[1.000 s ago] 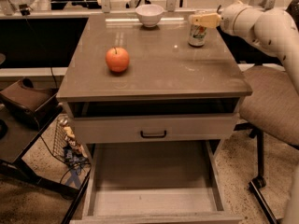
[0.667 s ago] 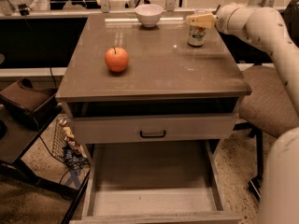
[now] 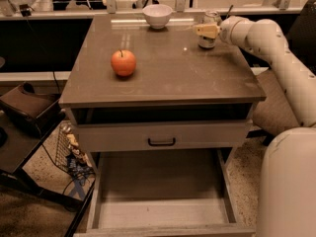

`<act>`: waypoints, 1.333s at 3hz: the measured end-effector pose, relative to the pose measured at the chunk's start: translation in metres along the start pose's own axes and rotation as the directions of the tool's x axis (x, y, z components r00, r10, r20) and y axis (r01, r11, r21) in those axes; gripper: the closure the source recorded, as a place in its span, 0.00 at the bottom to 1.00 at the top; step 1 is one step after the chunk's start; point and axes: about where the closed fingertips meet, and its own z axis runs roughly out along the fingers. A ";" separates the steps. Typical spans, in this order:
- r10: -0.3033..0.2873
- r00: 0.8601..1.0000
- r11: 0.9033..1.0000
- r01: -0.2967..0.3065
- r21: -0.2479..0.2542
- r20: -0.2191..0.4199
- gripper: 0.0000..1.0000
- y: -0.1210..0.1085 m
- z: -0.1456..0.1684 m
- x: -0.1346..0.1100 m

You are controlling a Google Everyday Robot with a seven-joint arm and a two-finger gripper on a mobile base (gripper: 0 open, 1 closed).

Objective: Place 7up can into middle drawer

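The 7up can (image 3: 207, 42) stands upright at the back right of the cabinet top (image 3: 168, 78). My gripper (image 3: 206, 31) reaches in from the right and is at the can's upper half, covering part of its front. The can rests on the top. The middle drawer (image 3: 160, 216) is pulled out wide open at the bottom of the view, with a bare flat floor and low pale side walls.
A red apple (image 3: 123, 62) sits left of centre on the cabinet top, and a white bowl (image 3: 157, 15) at the back. A drawer front with a black handle (image 3: 161, 142) is above the open drawer. A dark chair (image 3: 27, 107) stands at the left and a padded seat (image 3: 276, 107) at the right.
My gripper has moved a little left and down, closer onto the can. The can, apple and bowl have stayed where they were.
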 end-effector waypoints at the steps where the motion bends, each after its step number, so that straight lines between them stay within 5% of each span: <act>1: 0.000 1.000 1.000 0.000 -0.003 -0.001 0.39 0.002 0.001 0.000; 3: 0.002 1.000 1.000 -0.002 -0.010 -0.003 0.86 0.007 0.006 0.003; 4: 0.007 1.000 1.000 -0.007 -0.010 0.003 1.00 0.003 0.014 -0.004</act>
